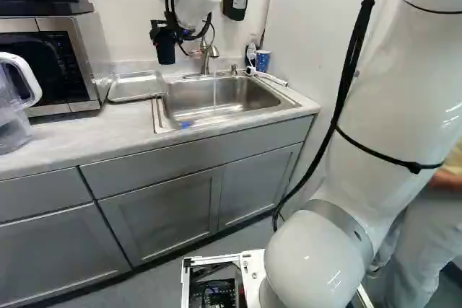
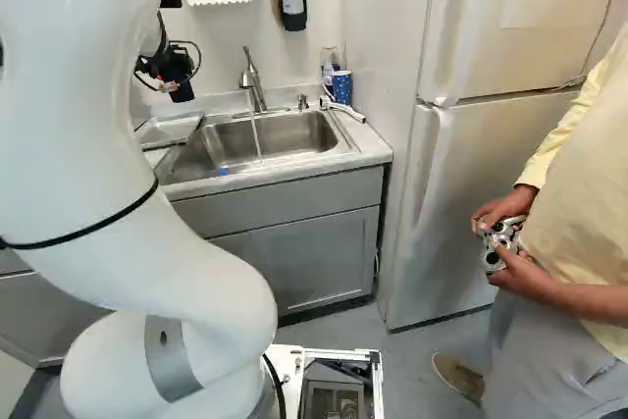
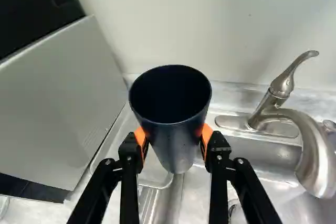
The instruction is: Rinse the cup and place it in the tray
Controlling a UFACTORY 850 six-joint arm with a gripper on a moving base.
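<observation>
The white arm [image 1: 390,120] rose from its base joint and reached forward to the gray base cabinet [image 1: 155,218], whose countertop [image 1: 72,138] carried a microwave [image 1: 90,55] at one end. The stainless sink [image 1: 224,95] was set into that counter, with the shallow metal tray [image 1: 136,86] lying beside it, between sink and microwave.

The curved faucet [image 3: 315,156] was on, and a thin stream of water [image 2: 256,134] fell into the basin. A blue patterned cup [image 2: 341,87] stood at the sink's far corner, away from the work.

The black gripper [image 3: 173,136] was closed on the dark tapered cup [image 3: 170,121], one finger pressing from each side. The cup was held in the air, roughly upright with its mouth upward, near the edge where tray and sink met; it stood well apart from the stream and did not rest in the tray.

The step in hand seemed to be the carry between faucet and tray. Whether the cup was wet could not be told, so the direction of that carry was open. If the rinse was undone, the next move called for a sideways shift to bring the mouth under the water, clear of the spout. If it was done, the cup needed to go squarely over the tray, down until its base sat flat, and only then be let go.

The orange pads [image 3: 208,134] bore on the cup's wall below the rim, leaving its lower part free beneath the grip.
</observation>
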